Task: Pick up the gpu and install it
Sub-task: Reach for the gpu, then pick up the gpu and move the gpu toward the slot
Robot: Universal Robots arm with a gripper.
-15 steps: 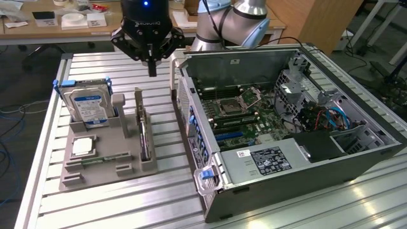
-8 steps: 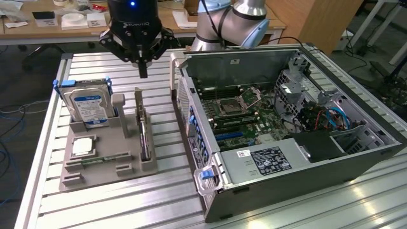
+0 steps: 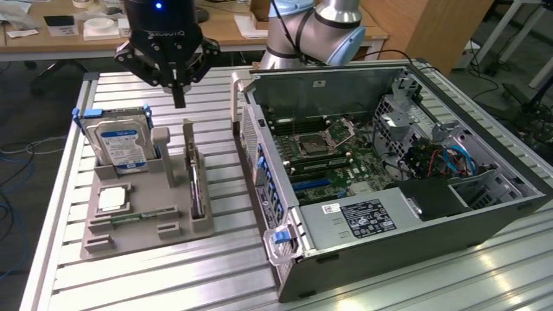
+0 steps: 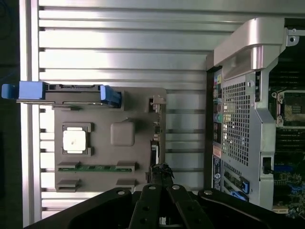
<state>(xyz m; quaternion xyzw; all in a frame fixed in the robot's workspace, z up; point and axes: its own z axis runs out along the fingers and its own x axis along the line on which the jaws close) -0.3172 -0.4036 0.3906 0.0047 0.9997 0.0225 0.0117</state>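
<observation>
The gpu (image 3: 196,188) stands on its edge in a slot of the grey holder tray (image 3: 138,233), with its metal bracket at the far end. From above, the gpu (image 4: 154,143) appears as a thin strip along one side of the holder tray (image 4: 138,109). My gripper (image 3: 179,98) hangs above the table, over the card's side of the tray and well above the card. Its fingers are shut with nothing between them. In the wrist view my gripper (image 4: 162,170) points at one end of the card.
The tray also holds a hard drive (image 3: 121,144) with blue rails, a square processor chip (image 3: 112,199) and a green memory stick (image 3: 134,217). An open computer case (image 3: 389,162) with its motherboard (image 3: 324,152) exposed lies at the exterior view's right, close to the tray.
</observation>
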